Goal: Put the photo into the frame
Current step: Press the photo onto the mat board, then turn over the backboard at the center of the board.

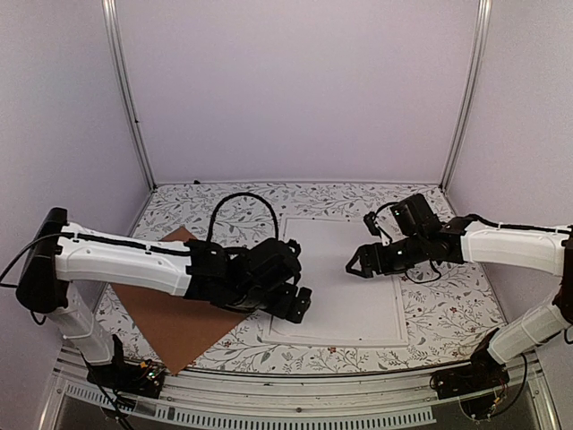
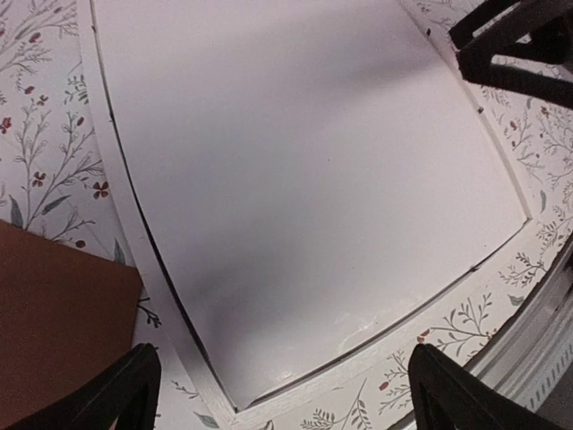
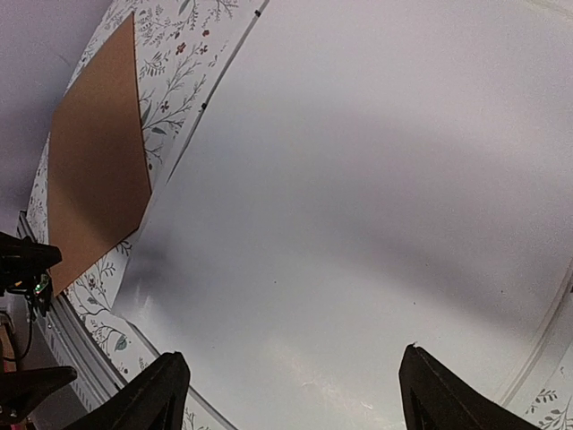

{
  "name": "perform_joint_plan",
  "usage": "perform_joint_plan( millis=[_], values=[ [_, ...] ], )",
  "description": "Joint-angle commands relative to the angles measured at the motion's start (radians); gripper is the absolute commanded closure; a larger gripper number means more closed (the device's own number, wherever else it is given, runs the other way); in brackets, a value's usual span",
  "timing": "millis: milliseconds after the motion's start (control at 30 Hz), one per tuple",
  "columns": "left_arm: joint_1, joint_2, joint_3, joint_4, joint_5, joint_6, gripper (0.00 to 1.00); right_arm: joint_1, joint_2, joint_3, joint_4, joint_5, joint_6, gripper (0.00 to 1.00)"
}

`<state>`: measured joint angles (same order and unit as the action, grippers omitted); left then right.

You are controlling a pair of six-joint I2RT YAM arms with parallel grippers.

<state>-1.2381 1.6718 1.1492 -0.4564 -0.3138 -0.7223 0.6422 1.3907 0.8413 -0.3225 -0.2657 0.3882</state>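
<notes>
Closest to my view are the two arm bases at the counter's near edge. Just past them on the left lies the brown backing board (image 1: 170, 313), flat on the floral counter (image 1: 358, 199) beside the frame and not on it.

My left pincer (image 1: 295, 305) hangs over the frame's near left corner. Its wrist view shows the fingers spread wide with nothing between them.

Next comes the frame (image 1: 336, 340), flat in the middle of the counter. Inside its raised edges sits a white sheet (image 1: 345, 287), square to them, with a thin dark gap down one side in the left wrist view. No dark landscape shows in any view, so I judge this sheet to be the photo lying face down, though I cannot confirm it.

Farther back, my right pincer (image 1: 358, 264) hovers over the sheet's far right part, also wide open and holding nothing.

My read: the print is seated and both arms have let go. What I see left is the backing board, which lies off to the side.
</notes>
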Motion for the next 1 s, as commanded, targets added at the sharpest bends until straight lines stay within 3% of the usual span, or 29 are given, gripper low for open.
perform_joint_plan(
  millis=[0,133,233,533,633,700,967],
  values=[
    [0.07,-0.104,-0.027,-0.137,-0.061,-0.071,0.01,0.07,0.06,0.113,0.009,0.033,-0.021,0.15],
    [0.163,-0.215,-0.114,-0.227,-0.067,-0.105,0.01,0.151,0.163,0.262,0.002,0.052,-0.036,0.15],
    [0.298,-0.308,-0.185,-0.287,-0.053,-0.106,0.01,0.214,0.276,0.386,0.003,0.048,-0.047,0.14],
    [0.644,-0.581,-0.416,-0.231,0.109,-0.096,0.0,0.347,0.656,0.77,-0.044,0.008,-0.071,0.11],
    [0.724,-0.619,-0.46,-0.224,0.154,-0.087,0.0,0.352,0.747,0.869,-0.064,-0.03,-0.065,0.09],
    [0.779,-0.623,-0.488,-0.222,0.178,-0.082,0.0,0.358,0.8,0.926,-0.084,-0.032,-0.068,0.02],
    [0.89,-0.605,-0.526,-0.243,0.162,-0.149,0.0,0.364,0.961,1.042,-0.111,-0.067,-0.03,0.01]
  ],
)
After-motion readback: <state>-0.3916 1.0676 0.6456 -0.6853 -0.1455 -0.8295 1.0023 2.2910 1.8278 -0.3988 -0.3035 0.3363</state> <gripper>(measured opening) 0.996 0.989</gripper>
